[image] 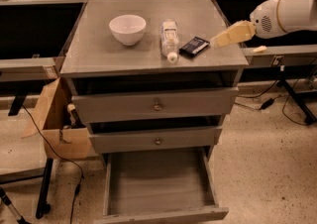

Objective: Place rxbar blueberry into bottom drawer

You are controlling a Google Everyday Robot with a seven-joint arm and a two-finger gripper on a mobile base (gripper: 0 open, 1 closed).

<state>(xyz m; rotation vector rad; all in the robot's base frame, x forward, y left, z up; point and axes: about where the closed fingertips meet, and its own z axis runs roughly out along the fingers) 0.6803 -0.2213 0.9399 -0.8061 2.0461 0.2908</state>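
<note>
The rxbar blueberry [194,46], a small dark flat bar, lies on top of the grey cabinet [99,54], to the right of a clear plastic bottle [169,39] lying on its side. My gripper [237,39] reaches in from the right at the cabinet top's right edge, just right of the bar and not touching it. Its tan fingers [232,34] stand apart and hold nothing. The bottom drawer [159,213] is pulled out, and nothing lies in it.
A white bowl [128,28] stands on the cabinet top left of the bottle. The two upper drawers [157,105] with brass knobs are nearly shut. A cardboard box [55,124] stands on the floor at the cabinet's left. Cables and stand legs [292,94] cross the floor on the right.
</note>
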